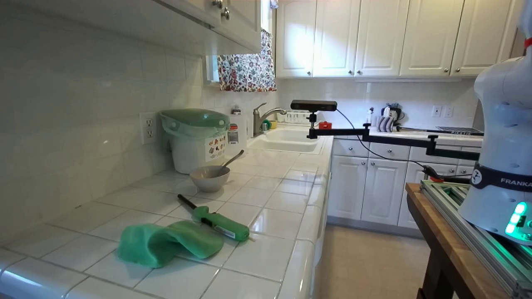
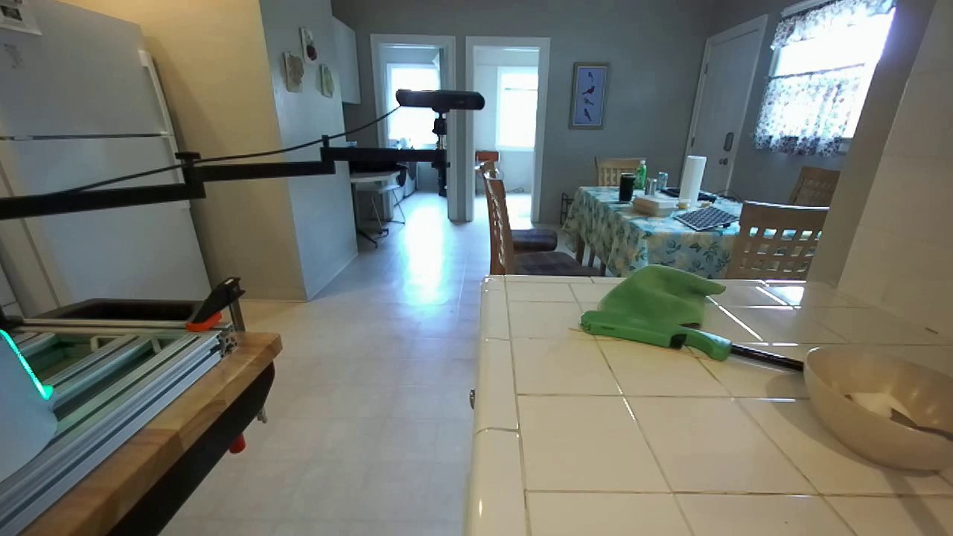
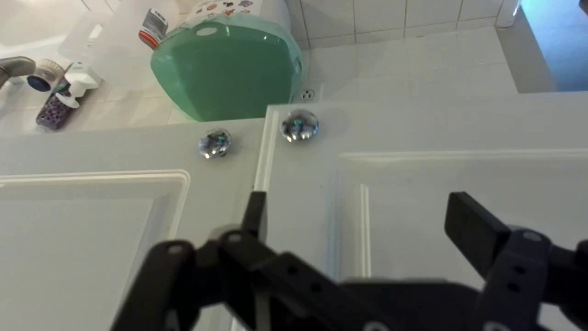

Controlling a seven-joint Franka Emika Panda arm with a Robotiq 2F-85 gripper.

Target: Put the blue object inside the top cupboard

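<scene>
The blue cup is out of sight, its place unclear. The arm [image 1: 505, 133], cropped in both exterior views, has its base [image 1: 486, 207] upright near the edge of its stand [image 1: 453, 241]. The jaws, wide apart, face the cupboard [image 3: 303, 184].

Window [image 2: 834, 56]: daylight blazes in, burning out to white.
Floor [image 2: 417, 350]: I see one long streak of glare.
Far cupboards [image 1: 380, 37]: a bright patch washes them.
Tiled wall [image 1: 79, 120]: dim.
Counter [image 2: 581, 439]: glossy highlights, soft shadow beside the bowl [image 2: 849, 430].
Gripper [image 3: 358, 218]: dark in the wrist view, lower parts blurred.
</scene>
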